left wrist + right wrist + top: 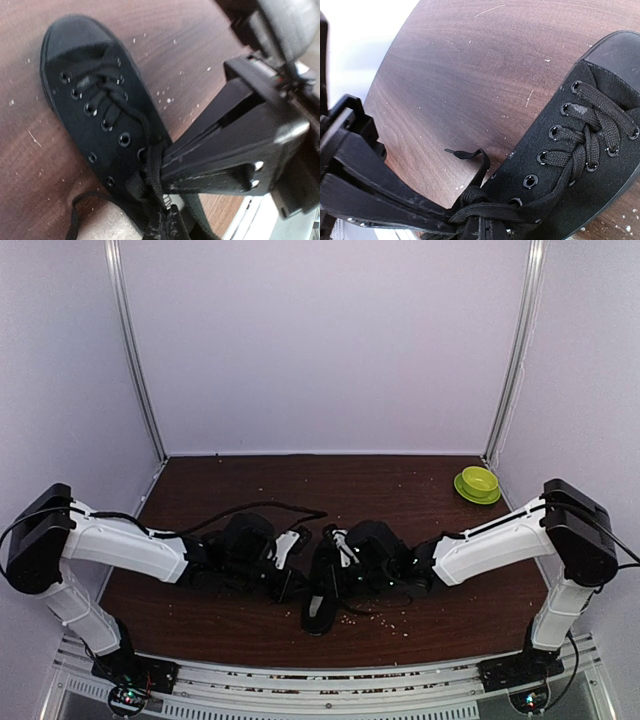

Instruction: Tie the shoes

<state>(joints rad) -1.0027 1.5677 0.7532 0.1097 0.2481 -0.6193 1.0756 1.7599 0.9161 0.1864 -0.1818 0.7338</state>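
Lying on the table (300, 480) close to its near edge, about midway between the left and right edges, the sneaker (322, 595) rests sole-down. Its length runs roughly from the near edge toward the far edge. Both arms reach inward from the near corners and meet over it.

1. Left pincer (446, 216): clenched. Its two fingers lie flat against each other and taper to a tip at the top of the lacing, where strands of the laces (107, 95) bunch together and run in between them. It is grasping the laces.

2. Right pincer (162, 167): clenched. Its tip sits just beside the uppermost eyelets, touching the strand that climbs from the crossed rows. It is also grasping the laces.

3. Lacing: the lower rows are threaded and crossed from the toe cap upward. In the right wrist view, one free lace end (465, 154) curls out to the side of the sneaker and points across the bare wood. In the left wrist view, a slack loop (75, 210) lies beside the sneaker.

4. Surroundings: a green bowl (478, 484) stands near the far right corner, well apart from the sneaker. Pale specks (165, 95) are scattered over the wood around the sneaker.
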